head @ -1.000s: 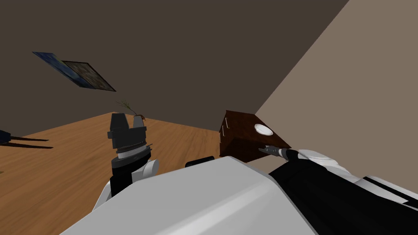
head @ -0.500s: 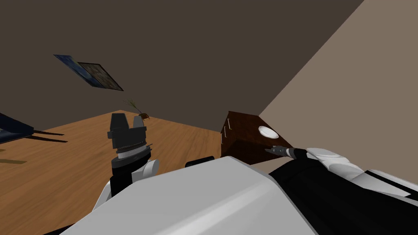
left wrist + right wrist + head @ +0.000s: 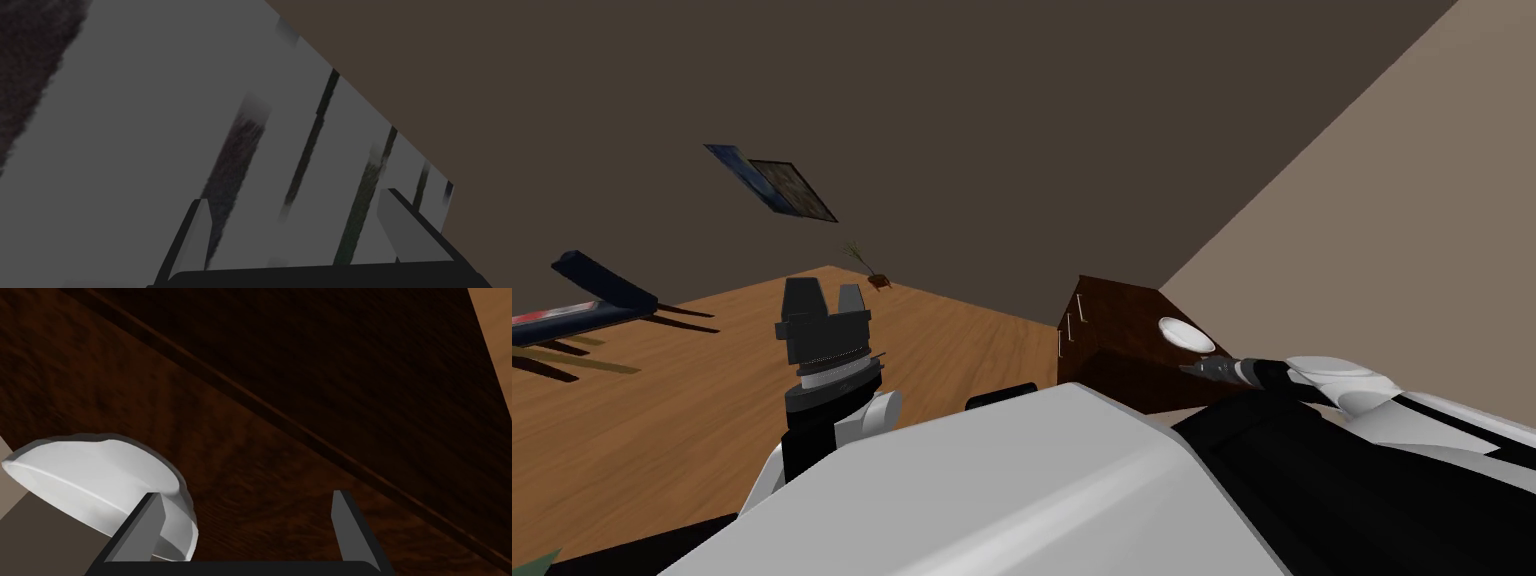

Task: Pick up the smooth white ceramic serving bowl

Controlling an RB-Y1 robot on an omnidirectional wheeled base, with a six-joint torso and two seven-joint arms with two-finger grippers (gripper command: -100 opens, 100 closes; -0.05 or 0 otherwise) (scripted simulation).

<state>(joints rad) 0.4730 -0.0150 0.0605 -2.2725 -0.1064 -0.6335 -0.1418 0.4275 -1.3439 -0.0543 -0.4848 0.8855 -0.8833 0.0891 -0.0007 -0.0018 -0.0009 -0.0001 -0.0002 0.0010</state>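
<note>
My view had swung sideways since a second earlier, and the right claw (image 3: 1194,369) had edged nearer the white bowl (image 3: 1186,333) on the dark wooden cabinet (image 3: 1112,345). It gaped empty, the bowl just outside one finger. The left claw (image 3: 823,297) was open too, holding nothing.

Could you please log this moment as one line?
right gripper: open, bowl off-centre, ungrasped | bowl: on dark cabinet | left gripper: open
</note>
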